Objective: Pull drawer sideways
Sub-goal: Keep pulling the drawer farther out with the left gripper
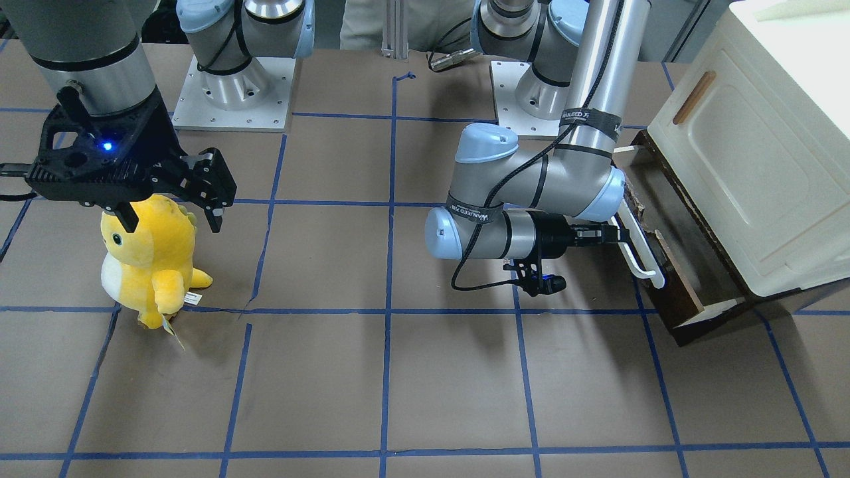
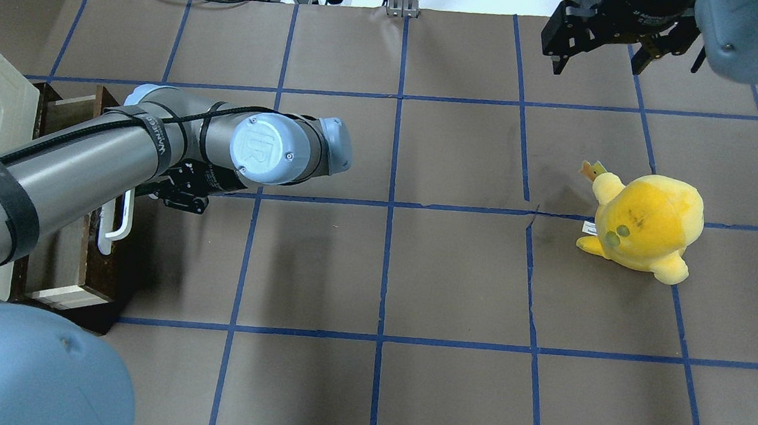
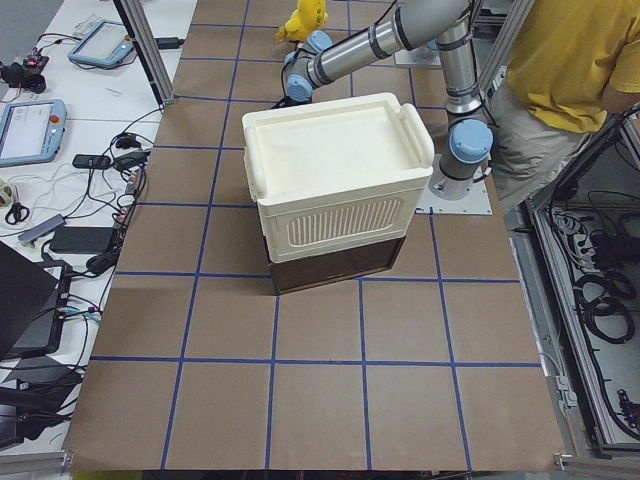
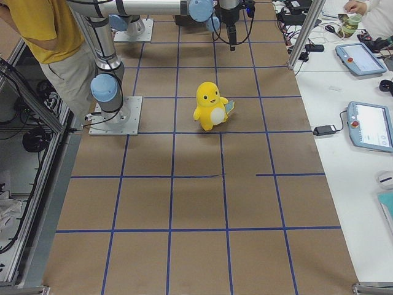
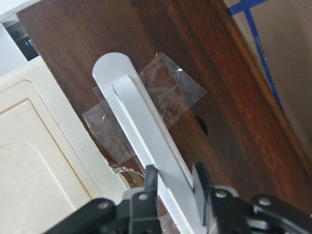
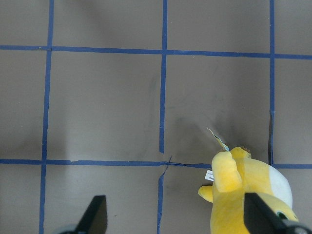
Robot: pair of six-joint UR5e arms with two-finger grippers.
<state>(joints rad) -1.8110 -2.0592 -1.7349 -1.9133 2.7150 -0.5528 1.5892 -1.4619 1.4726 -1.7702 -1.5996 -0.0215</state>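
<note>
Drawer sat partly out from under the cream cabinet, at the robot's left end of the bench. Left gripper was clamped on the drawer's white bar handle (clear tape patches at the handle's end). Left forearm hid much of the drawer from overhead. Right gripper hung wide open and empty above a yellow plush toy, well apart from the drawer.

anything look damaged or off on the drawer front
Yes. The white bar handle has its end patched with crinkled clear tape on the dark wooden drawer front, and the wood edge beside the cream panel looks chipped.
</note>
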